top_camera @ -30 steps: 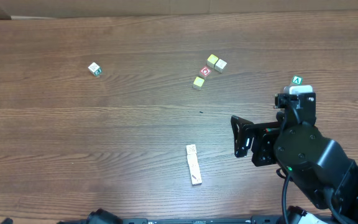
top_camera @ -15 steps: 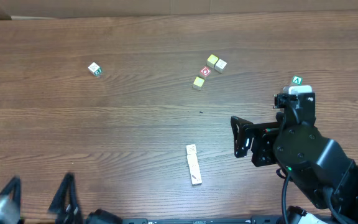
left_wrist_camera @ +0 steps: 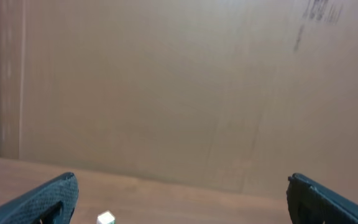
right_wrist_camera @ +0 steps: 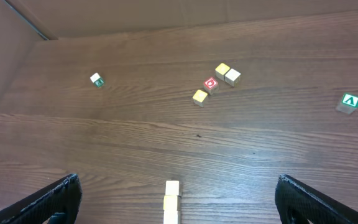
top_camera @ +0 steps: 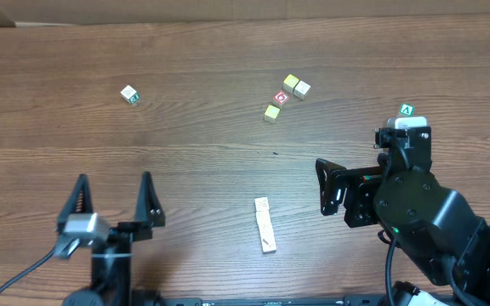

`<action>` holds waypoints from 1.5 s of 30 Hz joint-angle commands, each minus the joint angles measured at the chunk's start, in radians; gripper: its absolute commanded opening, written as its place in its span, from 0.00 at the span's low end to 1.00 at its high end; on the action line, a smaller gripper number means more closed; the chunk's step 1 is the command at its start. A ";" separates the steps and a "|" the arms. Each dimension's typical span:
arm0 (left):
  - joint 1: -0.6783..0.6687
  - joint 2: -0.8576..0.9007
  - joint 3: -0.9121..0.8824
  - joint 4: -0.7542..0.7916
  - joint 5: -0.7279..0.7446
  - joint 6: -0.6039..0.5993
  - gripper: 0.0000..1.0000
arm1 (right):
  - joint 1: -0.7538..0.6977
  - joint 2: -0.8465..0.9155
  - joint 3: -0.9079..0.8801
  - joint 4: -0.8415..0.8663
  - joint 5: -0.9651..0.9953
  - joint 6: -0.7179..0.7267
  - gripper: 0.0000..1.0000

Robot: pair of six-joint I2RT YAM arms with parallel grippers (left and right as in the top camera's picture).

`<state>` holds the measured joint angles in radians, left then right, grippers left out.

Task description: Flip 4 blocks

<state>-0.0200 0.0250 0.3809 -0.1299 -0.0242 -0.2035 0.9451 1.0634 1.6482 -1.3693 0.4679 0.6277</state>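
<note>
While the left claw [top_camera: 114,180] and right claw [top_camera: 323,187] both stand spread and empty, the four cream-white wooden blocks [top_camera: 265,225] lie in a row on the brown worktop [top_camera: 194,144] between them; best straddle one end squarely.

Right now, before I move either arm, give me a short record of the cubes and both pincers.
to flip: row of four blocks, touching end to end, untouched
other cubes: red cube with three pale cubes beyond the row; green cube far right; lone white cube far left
left pincer: open, empty, left of the row
right pincer: open, empty, right of the row
</note>
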 commanded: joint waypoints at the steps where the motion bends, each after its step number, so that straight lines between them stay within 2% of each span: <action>1: 0.026 -0.021 -0.114 0.078 0.031 0.048 1.00 | 0.003 -0.003 0.014 0.005 0.002 -0.007 1.00; 9: 0.027 -0.022 -0.304 0.285 -0.009 0.204 1.00 | 0.003 -0.003 0.014 0.005 0.002 -0.007 1.00; 12: 0.027 -0.022 -0.356 0.296 -0.011 0.233 1.00 | 0.003 -0.003 0.014 0.005 0.002 -0.007 1.00; 18: 0.028 -0.022 -0.377 0.188 -0.035 0.279 1.00 | 0.003 -0.003 0.014 0.005 0.002 -0.007 1.00; 22: 0.028 -0.022 -0.377 0.050 -0.029 0.278 1.00 | 0.003 -0.003 0.014 0.005 0.002 -0.007 1.00; 45: 0.027 -0.021 -0.376 0.055 -0.008 0.267 1.00 | 0.003 -0.003 0.014 0.005 0.002 -0.007 1.00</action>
<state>0.0010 0.0151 0.0082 -0.0765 -0.0402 0.0586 0.9451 1.0634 1.6482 -1.3697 0.4675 0.6277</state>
